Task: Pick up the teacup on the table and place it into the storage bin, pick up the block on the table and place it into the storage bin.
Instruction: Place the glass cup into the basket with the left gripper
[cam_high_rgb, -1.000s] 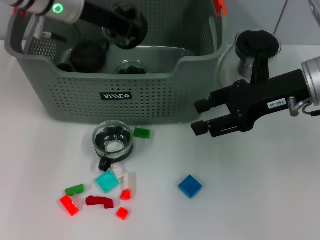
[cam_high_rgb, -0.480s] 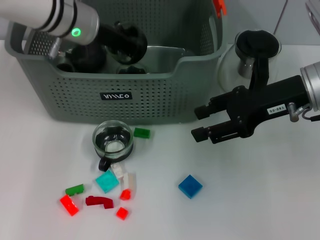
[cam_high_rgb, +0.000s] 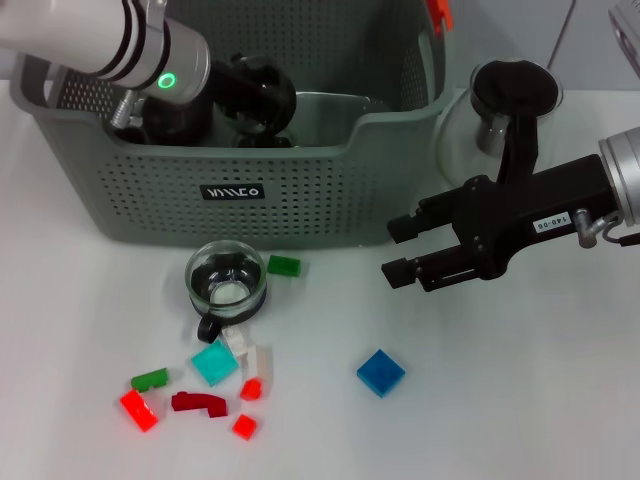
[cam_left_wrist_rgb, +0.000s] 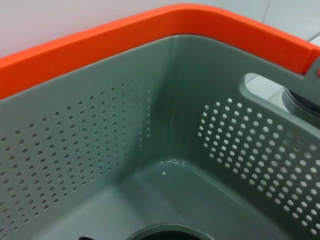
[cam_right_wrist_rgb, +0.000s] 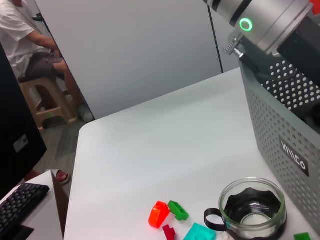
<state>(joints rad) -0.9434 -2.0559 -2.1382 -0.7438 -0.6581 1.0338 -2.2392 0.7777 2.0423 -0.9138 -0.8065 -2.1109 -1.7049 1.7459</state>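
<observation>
Grey perforated storage bin at the table's far side, holding dark teaware. Left gripper inside the bin; cannot tell whether open or closed. Right gripper beside the bin's right end, above the table, fingers parted, holding nothing. Glass teacup upright just before the bin's front wall. Blue block lying apart, below the right gripper; smaller blocks scattered near the cup.

Overhead head camera and low right-wrist camera, both on teacup.
</observation>
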